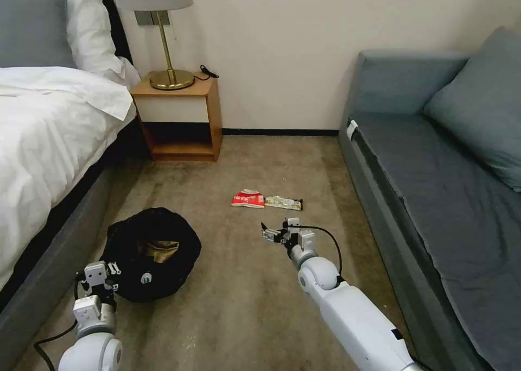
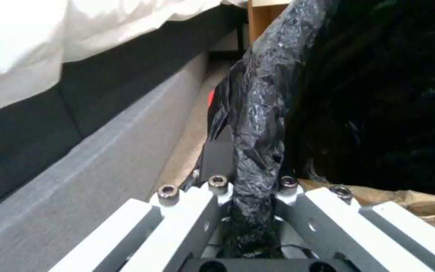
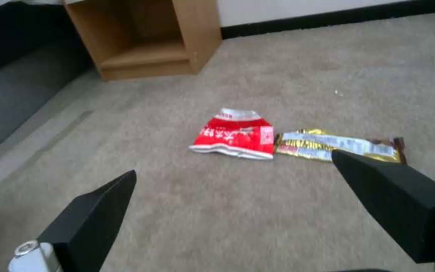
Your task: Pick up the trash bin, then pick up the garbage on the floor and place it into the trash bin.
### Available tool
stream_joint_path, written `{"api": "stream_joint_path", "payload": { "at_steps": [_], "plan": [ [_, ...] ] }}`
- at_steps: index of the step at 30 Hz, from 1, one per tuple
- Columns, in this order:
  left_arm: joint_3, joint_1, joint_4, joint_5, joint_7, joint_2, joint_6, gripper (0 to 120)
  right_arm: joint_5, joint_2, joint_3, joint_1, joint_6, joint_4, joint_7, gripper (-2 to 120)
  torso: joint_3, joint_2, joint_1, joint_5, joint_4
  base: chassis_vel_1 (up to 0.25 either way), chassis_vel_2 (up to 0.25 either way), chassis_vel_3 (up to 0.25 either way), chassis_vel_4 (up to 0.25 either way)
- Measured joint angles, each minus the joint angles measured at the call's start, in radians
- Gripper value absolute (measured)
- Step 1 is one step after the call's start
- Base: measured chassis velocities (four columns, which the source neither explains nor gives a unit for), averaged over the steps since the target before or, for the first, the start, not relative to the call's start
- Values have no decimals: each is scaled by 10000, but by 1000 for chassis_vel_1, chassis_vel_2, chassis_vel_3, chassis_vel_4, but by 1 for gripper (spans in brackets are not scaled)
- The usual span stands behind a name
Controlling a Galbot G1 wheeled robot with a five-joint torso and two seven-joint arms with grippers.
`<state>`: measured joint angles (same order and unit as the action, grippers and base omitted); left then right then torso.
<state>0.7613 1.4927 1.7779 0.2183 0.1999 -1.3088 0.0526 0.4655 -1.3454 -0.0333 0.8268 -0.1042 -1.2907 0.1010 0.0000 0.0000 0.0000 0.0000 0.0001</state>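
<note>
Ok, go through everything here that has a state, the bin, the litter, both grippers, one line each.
Round trash bin with crinkled black bag: held at its rim, brown paper inside.
Left gripper: shut on the bin's bag rim.
Right gripper: open, above the carpet.
Red-and-white snack packet: flat on the carpet.
Gold bar wrapper: flat on the carpet, beside the packet.

a bed with white sheets at nine o'clock, a wooden nightstand at eleven bearing a brass lamp, perhaps a cable beside it; grey sofa at three.
</note>
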Motion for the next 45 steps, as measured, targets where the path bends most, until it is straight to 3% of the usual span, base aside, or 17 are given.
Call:
{"api": "stream_joint_path", "payload": {
  "at_steps": [45],
  "plan": [
    [-240,132,-195,-241,-6,-194,58,0,-768,10,-39,289,204,194,-517,100,0,0,0,-1,0,-143,150,147,-150]
  ]
}}
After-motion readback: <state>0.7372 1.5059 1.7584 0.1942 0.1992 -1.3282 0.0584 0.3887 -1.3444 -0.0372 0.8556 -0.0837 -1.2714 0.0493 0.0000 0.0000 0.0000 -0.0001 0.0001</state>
